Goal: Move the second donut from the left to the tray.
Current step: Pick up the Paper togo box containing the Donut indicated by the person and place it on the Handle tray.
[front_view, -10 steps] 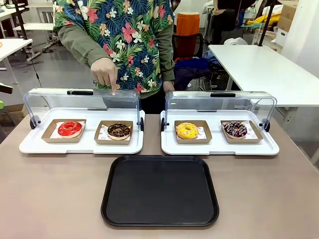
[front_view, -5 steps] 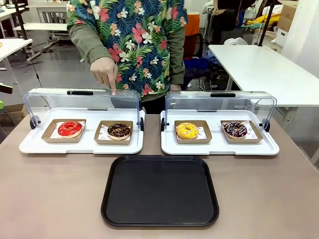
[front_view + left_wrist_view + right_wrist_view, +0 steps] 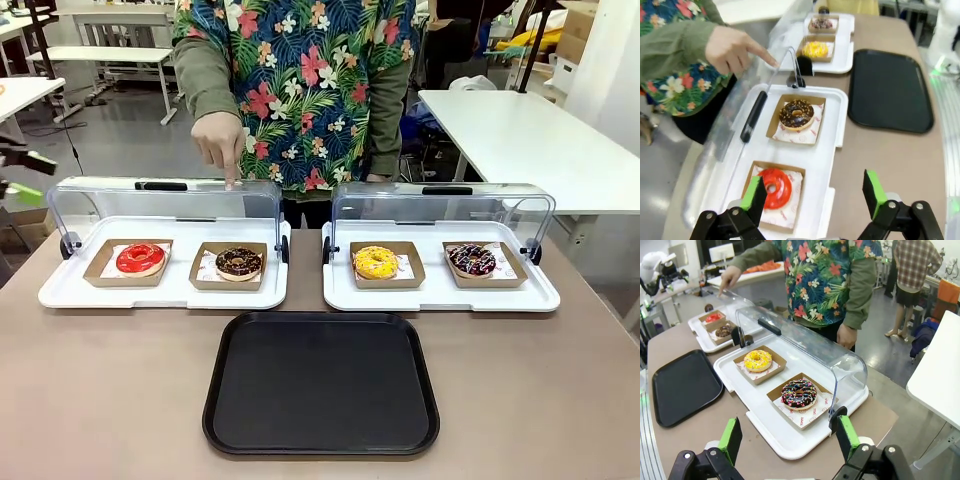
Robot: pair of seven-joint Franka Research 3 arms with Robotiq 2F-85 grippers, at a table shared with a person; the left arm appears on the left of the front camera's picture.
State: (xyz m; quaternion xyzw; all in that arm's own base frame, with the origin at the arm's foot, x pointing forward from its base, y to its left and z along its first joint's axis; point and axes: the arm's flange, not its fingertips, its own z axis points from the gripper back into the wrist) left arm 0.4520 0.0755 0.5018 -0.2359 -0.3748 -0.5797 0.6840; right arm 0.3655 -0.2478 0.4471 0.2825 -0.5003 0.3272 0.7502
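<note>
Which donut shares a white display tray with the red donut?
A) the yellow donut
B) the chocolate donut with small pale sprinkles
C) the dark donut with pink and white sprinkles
B: the chocolate donut sits in its box beside the red donut on the left white display tray, while the yellow donut lies on the other one.

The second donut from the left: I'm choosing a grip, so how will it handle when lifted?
The donut looks soft, with glossy glaze, so a squeeze would probably dent or smear it. Its shallow cardboard box seems stiffer and light; gripping that is likely safer.
</note>
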